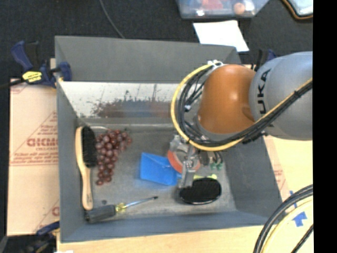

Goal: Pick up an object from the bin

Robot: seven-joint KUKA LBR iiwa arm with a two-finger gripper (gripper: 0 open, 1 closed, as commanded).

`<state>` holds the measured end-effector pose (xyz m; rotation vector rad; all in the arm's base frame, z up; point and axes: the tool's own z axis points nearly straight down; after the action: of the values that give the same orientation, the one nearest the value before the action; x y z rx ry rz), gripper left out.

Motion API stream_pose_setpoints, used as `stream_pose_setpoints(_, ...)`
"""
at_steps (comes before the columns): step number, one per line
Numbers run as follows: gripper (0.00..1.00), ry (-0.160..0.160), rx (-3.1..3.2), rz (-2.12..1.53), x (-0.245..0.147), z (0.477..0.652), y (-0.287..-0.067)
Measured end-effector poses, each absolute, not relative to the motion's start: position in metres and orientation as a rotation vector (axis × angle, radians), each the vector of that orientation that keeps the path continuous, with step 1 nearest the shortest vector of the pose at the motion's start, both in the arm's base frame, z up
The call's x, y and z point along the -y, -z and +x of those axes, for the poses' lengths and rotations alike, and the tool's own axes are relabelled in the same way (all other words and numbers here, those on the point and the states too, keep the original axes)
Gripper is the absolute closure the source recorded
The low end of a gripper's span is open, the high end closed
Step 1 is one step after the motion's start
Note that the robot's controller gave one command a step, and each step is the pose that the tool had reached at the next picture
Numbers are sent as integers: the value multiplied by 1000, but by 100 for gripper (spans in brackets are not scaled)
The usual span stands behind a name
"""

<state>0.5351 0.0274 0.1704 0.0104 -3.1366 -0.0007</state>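
Observation:
My gripper (188,165) hangs low in the right half of the bin, under the arm's orange cover. Its tip sits between a blue folded piece (154,169) on its left and a black oval thing (200,191) just below it. Tucked against the gripper's left side is a small red-orange thing (174,161), partly hidden by it. A small green thing (215,165) peeks out to the gripper's right. Whether anything is held cannot be made out.
A wooden-handled brush with black bristles (84,162) lies along the left wall. A bunch of dark red grapes (109,149) lies beside it. A screwdriver with a black handle (118,208) lies near the front wall. The arm covers the bin's back right.

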Motion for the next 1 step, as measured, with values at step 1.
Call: stream_pose_setpoints(1, 0, 1, 3145, 8, -27, 537, -175)
